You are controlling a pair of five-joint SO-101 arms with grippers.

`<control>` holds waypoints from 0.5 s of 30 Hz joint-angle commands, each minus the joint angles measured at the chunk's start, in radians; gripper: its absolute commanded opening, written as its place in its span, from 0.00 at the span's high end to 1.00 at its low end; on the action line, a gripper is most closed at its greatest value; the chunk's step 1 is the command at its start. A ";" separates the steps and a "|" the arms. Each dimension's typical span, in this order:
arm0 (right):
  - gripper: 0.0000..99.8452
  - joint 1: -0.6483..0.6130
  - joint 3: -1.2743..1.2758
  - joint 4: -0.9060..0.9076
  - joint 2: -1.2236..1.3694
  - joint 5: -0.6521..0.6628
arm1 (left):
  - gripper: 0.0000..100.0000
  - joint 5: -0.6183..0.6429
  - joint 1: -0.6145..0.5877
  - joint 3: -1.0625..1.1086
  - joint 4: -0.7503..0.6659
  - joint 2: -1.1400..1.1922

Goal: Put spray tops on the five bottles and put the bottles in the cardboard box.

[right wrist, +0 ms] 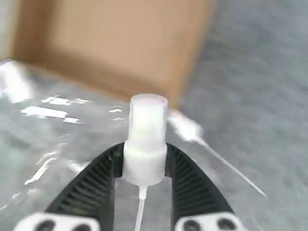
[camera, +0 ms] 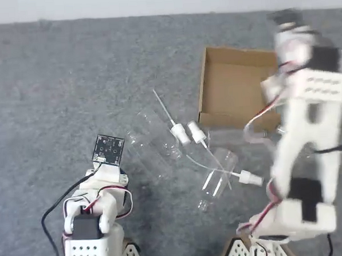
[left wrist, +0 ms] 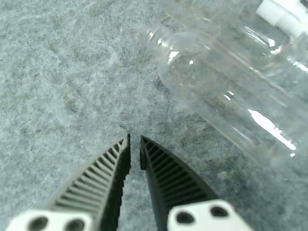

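The cardboard box [camera: 212, 85] stands open at the far right of the grey counter [camera: 54, 82], and the high view looks down at a slant onto its bare brown floor. The clear bottles [camera: 155, 149] lie on their sides out on the counter between the two arms, in front of the box's near wall. Two loose spray tops [camera: 181, 134] lie side by side among them. A third spray top [camera: 251, 177] lies closer to the right arm [camera: 301, 155], and each of the three trails a thin tube. The right wrist view gives the grip itself. The right tool [right wrist: 143, 153] is closed on a white spray top [right wrist: 144, 130], one ribbed finger pressed to each side of its collar, and its dip tube [right wrist: 140, 211] hangs between them. Behind it are a wall of the box, the glinting side of a bottle [right wrist: 48, 113] and another top [right wrist: 185, 126] lying on the counter. In the left wrist view, the left tool [left wrist: 134, 143] has its fingers drawn almost together with only a sliver between them. It holds nothing, and its tips are low over the bare counter just beside the nearest bottle [left wrist: 216, 86]. In the high view, the left arm [camera: 95, 218] stands at the near left edge.
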 commanded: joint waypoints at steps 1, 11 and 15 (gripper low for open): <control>0.99 -0.249 0.101 -0.016 -0.120 -0.103 | 0.97 -0.003 0.002 -0.005 0.005 -0.018; 0.99 -0.575 0.175 -0.363 0.124 -0.345 | 0.97 -0.003 0.000 -0.005 0.005 -0.018; 0.99 -0.570 0.172 -0.444 0.259 -0.377 | 0.97 -0.003 0.000 -0.005 0.005 -0.018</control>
